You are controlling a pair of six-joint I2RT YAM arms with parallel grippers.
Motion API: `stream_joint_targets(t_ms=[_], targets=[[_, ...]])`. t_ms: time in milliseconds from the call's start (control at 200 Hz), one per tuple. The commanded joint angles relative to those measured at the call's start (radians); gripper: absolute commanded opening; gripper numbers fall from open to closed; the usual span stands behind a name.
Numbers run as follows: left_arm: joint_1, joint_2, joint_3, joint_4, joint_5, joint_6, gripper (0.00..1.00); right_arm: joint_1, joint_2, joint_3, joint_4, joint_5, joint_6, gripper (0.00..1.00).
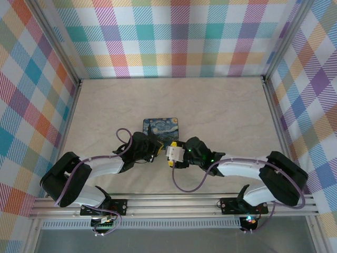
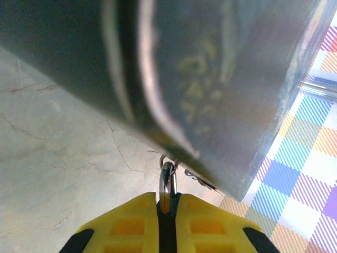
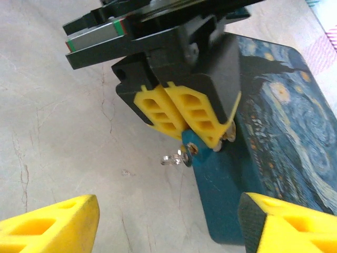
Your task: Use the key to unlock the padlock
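From above, can place the left gripper [image 1: 156,151] nose to nose with the right gripper [image 1: 168,154], just in front of the rectangular tin painted in blue-and-yellow swirls [image 1: 162,126] on the pale marbled table [image 1: 221,105]; cannot make out lock or key at this size. Through the left wrist, see yellow fingers pinched onto a thin silvery loop [image 2: 167,182], close under the right gripper's blurred camera housing. Through the right wrist, see own fingers spread wide and empty, the left pair clamped on the small blue-bodied padlock [image 3: 196,154] beside the tin, the tiny silvery metal key [image 3: 172,159] jutting from its side, seemingly seated. Judged risks: knocking the key out on approach, twisting the padlock in so narrow a pinch, bumping the tin. Found no legible brand or writing, only faint yellowish smears on the right gripper's camera housing
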Motion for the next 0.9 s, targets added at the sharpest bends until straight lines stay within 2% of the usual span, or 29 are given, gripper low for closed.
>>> stream_joint_targets(t_ms=[0, 115, 640, 895], targets=[[-0.011, -0.001, 0.032, -0.002, 0.026, -0.007, 0.00, 0.014, 0.038, 0.053, 0.077, 0.039, -0.041, 0.67], [-0.012, -0.001, 0.034, 0.000, 0.029, -0.004, 0.00, 0.020, 0.080, 0.078, 0.077, 0.043, -0.024, 0.58], [-0.014, 0.009, 0.036, 0.000, 0.034, -0.004, 0.00, 0.039, 0.168, 0.109, 0.099, 0.063, 0.004, 0.38], [-0.012, 0.010, 0.035, 0.000, 0.035, -0.003, 0.00, 0.041, 0.175, 0.107, 0.109, 0.091, 0.011, 0.22]])
